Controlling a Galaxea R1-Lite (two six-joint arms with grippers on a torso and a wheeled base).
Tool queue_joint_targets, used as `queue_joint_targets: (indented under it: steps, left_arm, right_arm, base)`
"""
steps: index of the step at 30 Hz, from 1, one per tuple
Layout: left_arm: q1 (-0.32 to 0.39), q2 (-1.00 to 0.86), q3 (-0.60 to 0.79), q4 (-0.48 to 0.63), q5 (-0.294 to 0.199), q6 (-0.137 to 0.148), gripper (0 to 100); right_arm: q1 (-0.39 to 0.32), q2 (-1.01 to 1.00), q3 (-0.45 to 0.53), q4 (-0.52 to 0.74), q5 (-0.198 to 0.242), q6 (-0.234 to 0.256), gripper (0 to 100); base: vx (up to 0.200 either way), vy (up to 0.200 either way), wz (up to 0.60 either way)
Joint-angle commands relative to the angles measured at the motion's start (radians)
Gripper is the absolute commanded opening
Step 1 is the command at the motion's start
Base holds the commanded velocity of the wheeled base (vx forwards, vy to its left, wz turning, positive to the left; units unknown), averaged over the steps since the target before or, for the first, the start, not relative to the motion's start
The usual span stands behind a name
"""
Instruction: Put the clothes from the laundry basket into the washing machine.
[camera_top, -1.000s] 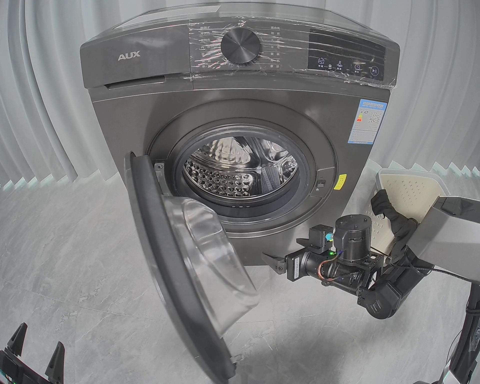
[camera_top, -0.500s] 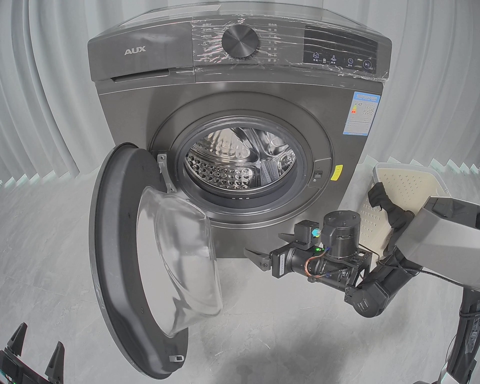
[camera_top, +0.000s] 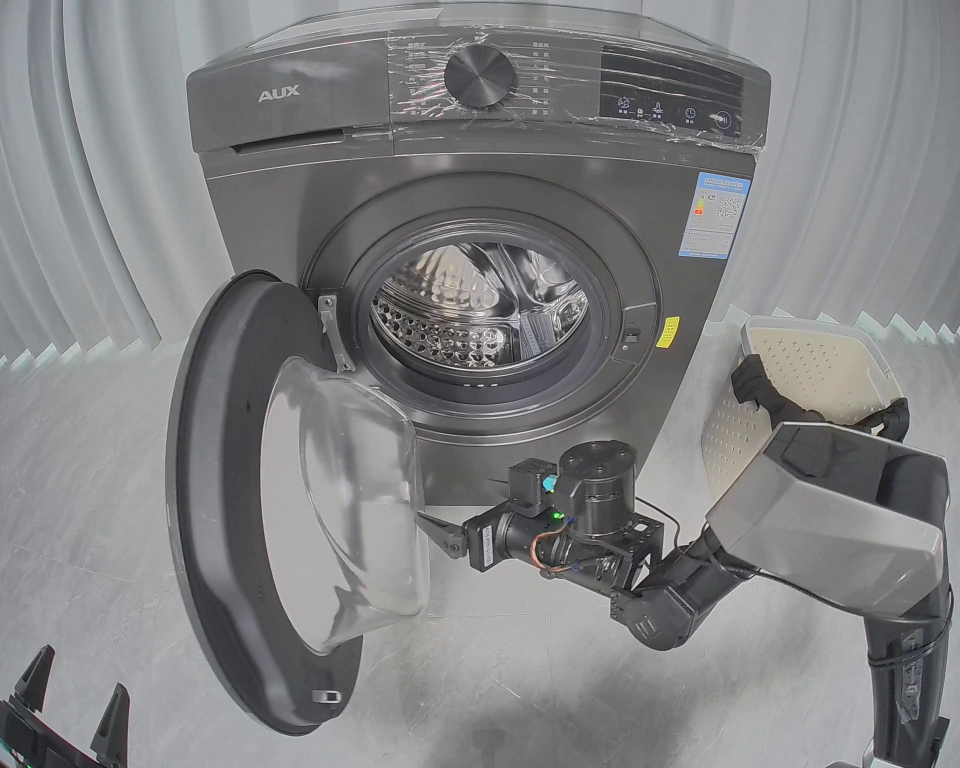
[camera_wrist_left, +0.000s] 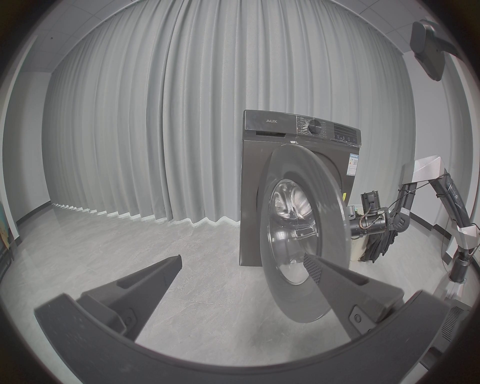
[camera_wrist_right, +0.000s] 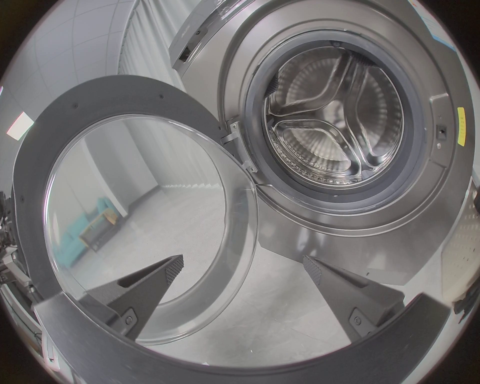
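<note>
The grey washing machine (camera_top: 480, 200) stands with its round door (camera_top: 230, 500) swung wide to the left and its steel drum (camera_top: 480, 310) bare inside. Right of the machine sits a cream laundry basket (camera_top: 830, 375) with dark clothes (camera_top: 762, 388) draped over its rim. My right gripper (camera_top: 440, 535) hangs low before the machine, open and holding nothing, just beside the door's glass bowl (camera_top: 350, 500). In the right wrist view the gripper (camera_wrist_right: 242, 262) faces the door (camera_wrist_right: 125, 200) and drum (camera_wrist_right: 335, 115). My left gripper (camera_top: 70, 700) is open at the lower left, far from the machine (camera_wrist_left: 280, 135).
Pale curtains (camera_top: 90, 200) line the wall behind the machine. The grey tiled floor (camera_top: 100, 500) is bare to the left and in front. The open door (camera_wrist_left: 300, 230) juts out into the space left of the drum opening.
The door has swung from half open to wide open on the left. My right gripper has moved leftward with it. The head view has drawn back from the machine.
</note>
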Motion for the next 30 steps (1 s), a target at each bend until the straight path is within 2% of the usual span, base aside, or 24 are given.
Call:
queue_joint_targets:
  steps: [1, 7, 27, 30]
  left_arm:
    - [0.0, -0.016, 0.016, 0.0, 0.0, 0.0, 100]
    - [0.0, -0.016, 0.016, 0.0, 0.0, 0.001, 100]
    - [0.0, -0.016, 0.016, 0.0, 0.0, 0.004, 100]
    - [0.0, -0.016, 0.016, 0.0, 0.0, 0.003, 100]
  right_arm:
    - [0.035, 0.081, -0.077, 0.003, 0.0, 0.003, 100]
    - [0.038, 0.101, -0.112, -0.011, -0.003, 0.009, 100]
    - [0.019, 0.082, -0.103, -0.027, -0.018, 0.011, 100]
    - [0.008, 0.068, -0.097, -0.025, -0.049, 0.009, 100]
  base:
    - [0.0, 0.0, 0.0]
    - [0.0, 0.0, 0.0]
    - [0.0, 0.0, 0.0]
    - [0.0, 0.0, 0.0]
